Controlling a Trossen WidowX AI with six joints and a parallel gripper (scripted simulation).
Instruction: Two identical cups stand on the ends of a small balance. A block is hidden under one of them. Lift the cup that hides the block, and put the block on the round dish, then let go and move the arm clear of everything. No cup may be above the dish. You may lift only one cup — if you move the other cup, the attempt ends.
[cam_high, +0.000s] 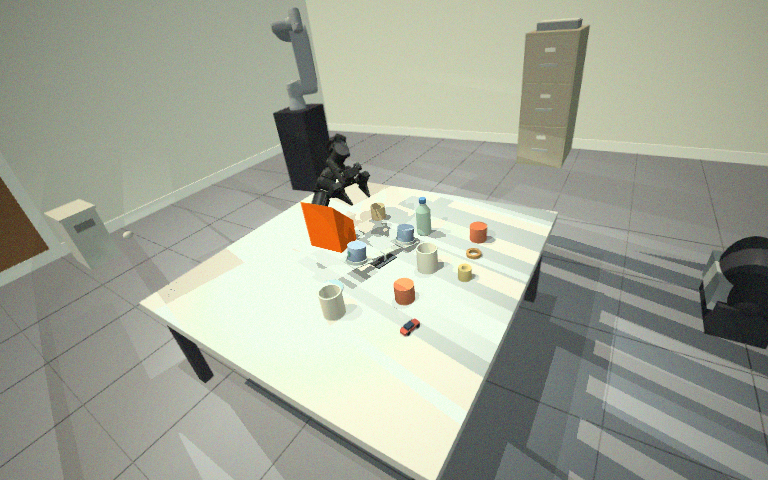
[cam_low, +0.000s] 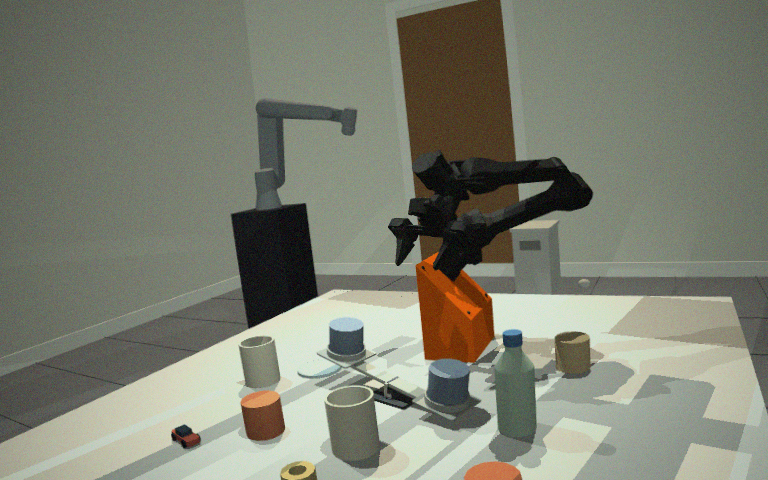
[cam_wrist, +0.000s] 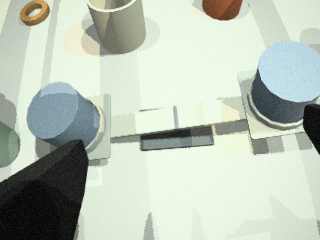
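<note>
Well below the open claw, both cups stand untouched.

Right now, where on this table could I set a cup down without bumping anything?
The widest bare stretch is the near part of the table, in front of the toy car and beige cup. Another lies left of the orange base. It is crowded around the balance, between the blue cups, bottle and orange cylinders.
</note>
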